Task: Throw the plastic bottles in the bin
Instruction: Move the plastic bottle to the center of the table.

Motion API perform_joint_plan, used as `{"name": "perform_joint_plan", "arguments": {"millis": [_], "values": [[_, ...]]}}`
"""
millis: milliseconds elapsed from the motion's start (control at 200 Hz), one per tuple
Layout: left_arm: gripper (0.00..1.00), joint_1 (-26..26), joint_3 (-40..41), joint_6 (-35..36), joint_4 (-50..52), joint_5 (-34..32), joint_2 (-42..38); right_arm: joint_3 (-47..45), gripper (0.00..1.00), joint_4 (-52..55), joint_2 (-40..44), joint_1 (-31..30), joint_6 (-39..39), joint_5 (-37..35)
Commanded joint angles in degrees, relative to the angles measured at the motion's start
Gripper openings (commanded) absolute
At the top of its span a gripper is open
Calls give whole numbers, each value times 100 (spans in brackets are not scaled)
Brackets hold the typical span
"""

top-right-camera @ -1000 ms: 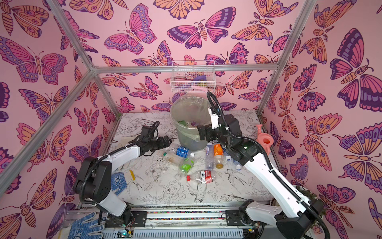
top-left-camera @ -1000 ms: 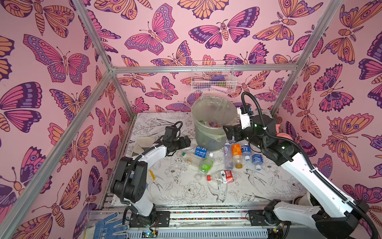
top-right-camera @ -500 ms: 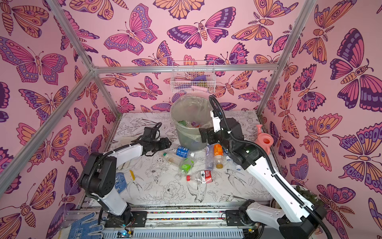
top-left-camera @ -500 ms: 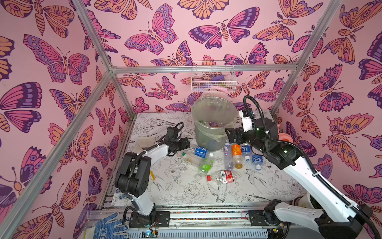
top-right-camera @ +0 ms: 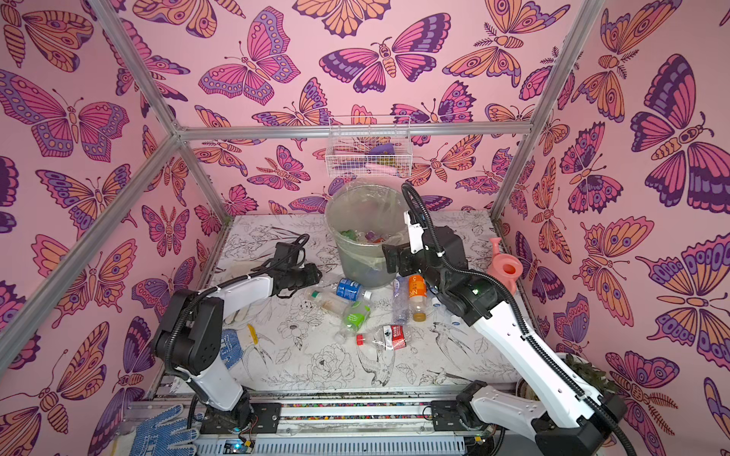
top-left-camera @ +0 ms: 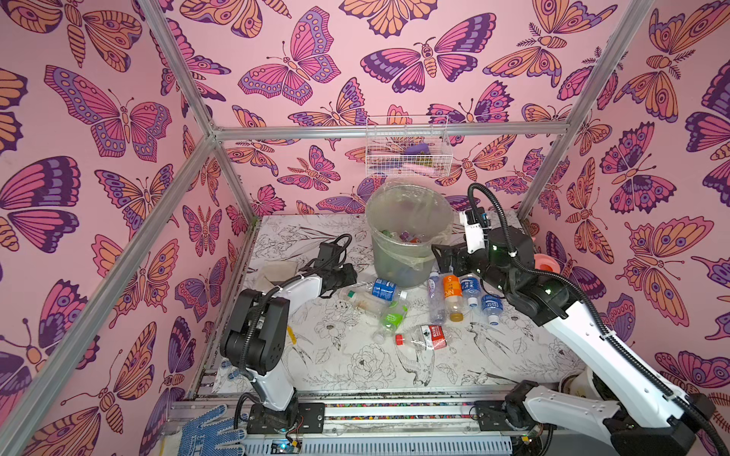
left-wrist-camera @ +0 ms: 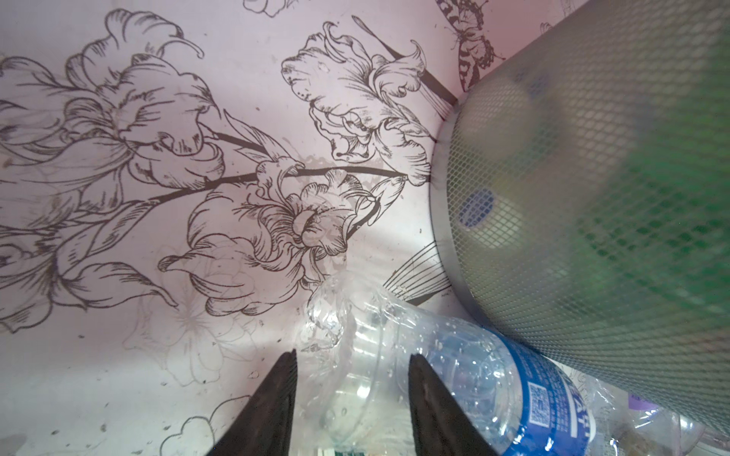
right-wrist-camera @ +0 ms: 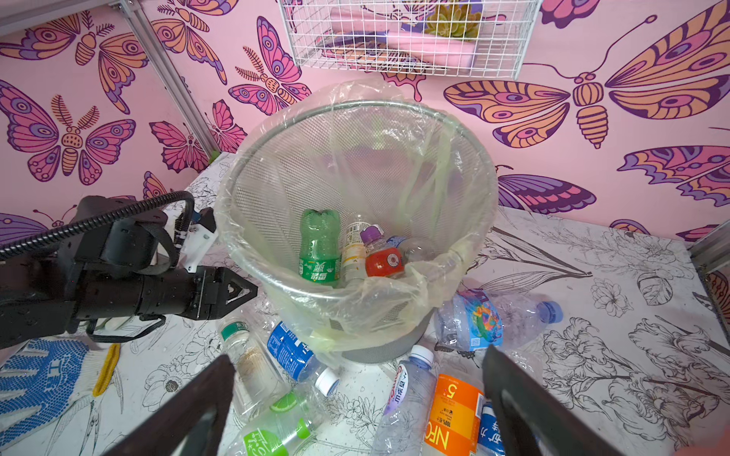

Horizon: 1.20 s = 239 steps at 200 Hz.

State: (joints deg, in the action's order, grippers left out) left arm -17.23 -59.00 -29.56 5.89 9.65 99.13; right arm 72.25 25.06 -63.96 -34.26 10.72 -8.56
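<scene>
The left gripper [left-wrist-camera: 351, 355] is narrowed onto the clear base end of a blue-labelled clear plastic bottle [left-wrist-camera: 493, 387], which is laid on the flower-printed tabletop [top-left-camera: 355, 363] just beside the round grey mesh bin [top-left-camera: 395, 260]. The right gripper [right-wrist-camera: 357, 355] is held wide open and empty above the loose bottles [top-left-camera: 452, 292] near the bin. More bottles [right-wrist-camera: 320, 248] are seen inside it.

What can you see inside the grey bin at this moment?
In the bin, the right wrist view shows a green bottle, a red-labelled bottle with a purple cap and a pale-labelled bottle. Whatever lies beneath them is covered.
</scene>
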Motion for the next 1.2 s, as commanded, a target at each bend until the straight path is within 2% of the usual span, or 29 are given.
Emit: {"name": "perform_joint_plan", "arguments": {"millis": [0, 311, 506, 731, 837, 1007, 1102, 1192], "values": [[46, 92, 124, 119, 316, -314, 25, -7, 99, -41, 108, -46, 70, -102], [42, 425, 371, 136, 568, -556, -290, -8, 99, -28, 112, -46, 66, -120], [41, 1027, 758, -205, 549, -410, -765, -18, 99, -10, 139, -46, 36, -163], [43, 1157, 1036, -392, 553, -600, -1543, -9, 99, -30, 147, -46, 44, -131], [52, 1048, 993, -290, 588, -605, -1869, -13, 99, -36, 139, -46, 43, -105], [78, 384, 513, 531, 982, -358, -1803, -26, 99, -80, 155, -45, 26, -50], [85, -23, 206, 956, 1295, -367, -1469, -35, 99, -94, 147, -46, 26, -15], [88, -188, 85, 1110, 1361, -330, -1211, -44, 99, -78, 173, -46, 25, 13]]}}
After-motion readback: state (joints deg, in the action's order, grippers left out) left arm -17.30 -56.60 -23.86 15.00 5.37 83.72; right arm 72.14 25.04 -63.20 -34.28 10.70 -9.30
